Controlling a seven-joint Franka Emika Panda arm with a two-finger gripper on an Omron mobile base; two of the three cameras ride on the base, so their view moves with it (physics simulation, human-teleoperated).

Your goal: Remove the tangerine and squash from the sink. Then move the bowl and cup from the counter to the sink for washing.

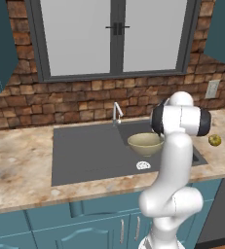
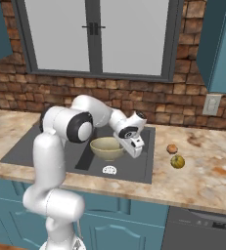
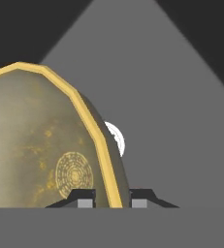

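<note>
Bowl (image 2: pixel 106 148) sits upright, mouth up, in the sink (image 2: pixel 80 158) basin behind the white drain (image 2: pixel 109 170); gripper (image 3: pixel 113 199) at its right edge, fingers pinching the yellow rim; tangerine (image 2: pixel 171 148) and squash (image 2: pixel 177 161) right on the counter (image 2: pixel 202 171)

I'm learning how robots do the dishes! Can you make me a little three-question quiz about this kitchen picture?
1. True or false: the tangerine and the squash lie on the counter, out of the sink.
2. What is the gripper holding over the basin? A) the faucet B) the bowl C) a plate
3. Fill in: the gripper's fingers pinch the bowl's thin yellow ____.

Key:
1. True. Both fruits sit right of the sink.
2. B.
3. Rim. One finger is inside the bowl and one is outside.
</note>
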